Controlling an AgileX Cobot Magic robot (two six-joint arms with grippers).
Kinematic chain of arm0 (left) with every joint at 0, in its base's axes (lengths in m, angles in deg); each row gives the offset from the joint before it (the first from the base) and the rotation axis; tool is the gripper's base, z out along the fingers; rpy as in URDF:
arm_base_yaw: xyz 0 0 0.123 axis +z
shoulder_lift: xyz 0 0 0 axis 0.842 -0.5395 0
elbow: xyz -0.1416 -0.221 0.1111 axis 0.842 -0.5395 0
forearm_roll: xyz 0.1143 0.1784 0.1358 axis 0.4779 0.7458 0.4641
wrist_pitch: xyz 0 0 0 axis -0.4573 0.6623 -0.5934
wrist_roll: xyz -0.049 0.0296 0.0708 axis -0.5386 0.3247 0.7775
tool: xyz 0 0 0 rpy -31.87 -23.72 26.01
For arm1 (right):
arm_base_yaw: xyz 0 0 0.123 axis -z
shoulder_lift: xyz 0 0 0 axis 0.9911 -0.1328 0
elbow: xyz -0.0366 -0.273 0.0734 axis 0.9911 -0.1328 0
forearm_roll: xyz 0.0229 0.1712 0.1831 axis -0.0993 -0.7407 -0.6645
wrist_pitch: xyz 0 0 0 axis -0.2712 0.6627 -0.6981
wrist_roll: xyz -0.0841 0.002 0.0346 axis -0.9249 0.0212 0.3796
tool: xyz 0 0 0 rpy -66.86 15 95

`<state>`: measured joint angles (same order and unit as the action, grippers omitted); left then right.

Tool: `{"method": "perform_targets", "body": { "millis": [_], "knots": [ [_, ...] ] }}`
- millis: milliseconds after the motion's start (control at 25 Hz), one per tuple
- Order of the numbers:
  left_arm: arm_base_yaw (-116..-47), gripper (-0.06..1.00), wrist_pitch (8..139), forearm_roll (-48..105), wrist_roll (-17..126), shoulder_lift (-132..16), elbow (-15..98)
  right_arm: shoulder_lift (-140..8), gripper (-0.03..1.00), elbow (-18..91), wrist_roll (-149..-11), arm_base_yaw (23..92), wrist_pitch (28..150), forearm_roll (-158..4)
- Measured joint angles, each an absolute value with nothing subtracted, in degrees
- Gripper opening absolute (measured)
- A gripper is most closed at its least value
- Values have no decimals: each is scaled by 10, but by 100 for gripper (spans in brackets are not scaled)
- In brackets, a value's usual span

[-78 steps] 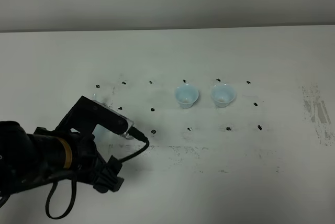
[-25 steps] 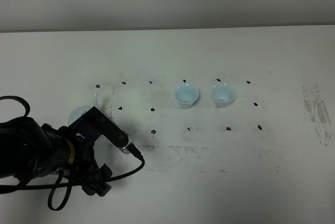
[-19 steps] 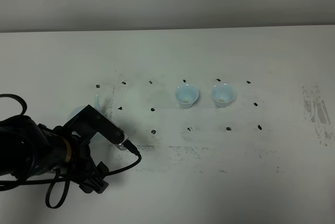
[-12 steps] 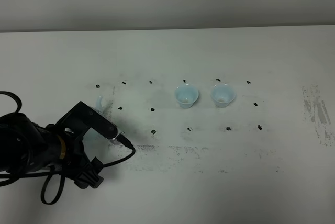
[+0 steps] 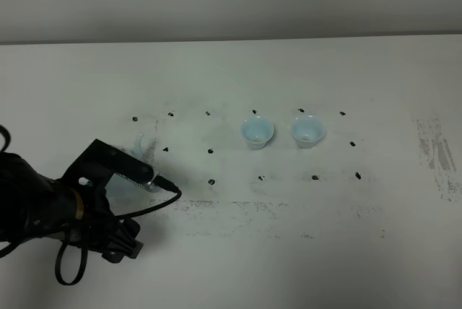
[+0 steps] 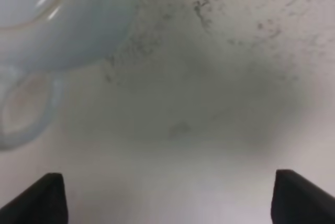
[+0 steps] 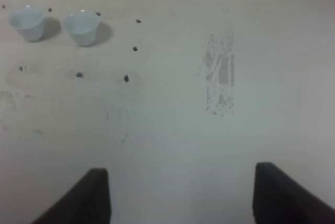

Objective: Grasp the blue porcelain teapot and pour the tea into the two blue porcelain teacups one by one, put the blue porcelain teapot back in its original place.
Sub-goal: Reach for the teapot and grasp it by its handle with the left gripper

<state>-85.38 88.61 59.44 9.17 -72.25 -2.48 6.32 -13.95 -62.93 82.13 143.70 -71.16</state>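
I'm looking at a white desk (image 5: 216, 71). At its near left the black left arm (image 5: 40, 208) hangs low over the round pale sky-blue glazed porcelain teapot (image 6: 68, 9). From above the arm hides most of the teapot. Only the thin upturned spout (image 5: 138, 141) and a sliver of pale body show past the arm's far side.

The wrist view shows the teapot's belly and loop handle (image 6: 23, 111) just beyond the left claw (image 6: 170, 198). The claw's two dark fingertips are spread wide, with only scuffed desk between them. As far as I can see it touches nothing. A black cable (image 5: 175, 192) curves off the arm above the desk.

The two small pale blue glazed handleless teacups stand upright side by side further to the right, well apart from the teapot. One (image 5: 257, 132) is nearer the teapot and the other (image 5: 307, 131) is just beyond it. They are close to each other but not touching.

Small black dots (image 5: 211, 151) mark the desk in rows around the teacups and the teapot. A scuffed grey patch (image 5: 437, 154) lies near the right edge.

The right claw (image 7: 183, 198) does not show from above. In its own wrist view its fingers are wide apart and empty over bare desk. The teacups are far off from it, and the scuffed grey patch lies ahead of it.
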Motion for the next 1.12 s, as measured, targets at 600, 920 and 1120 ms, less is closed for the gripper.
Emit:
{"method": "perform_targets", "body": {
  "millis": [600, 920, 1120],
  "knots": [
    [-777, 66, 1294, 476, 316, -512, 111, 63, 56, -139, -629, 821, 1437, -712],
    [-739, 58, 1304, 503, 336, -541, 113, 63, 56, -139, -629, 821, 1437, -711],
    [-738, 54, 1274, 501, 326, -547, 113, 63, 56, -139, -629, 821, 1437, -711]
  ]
}}
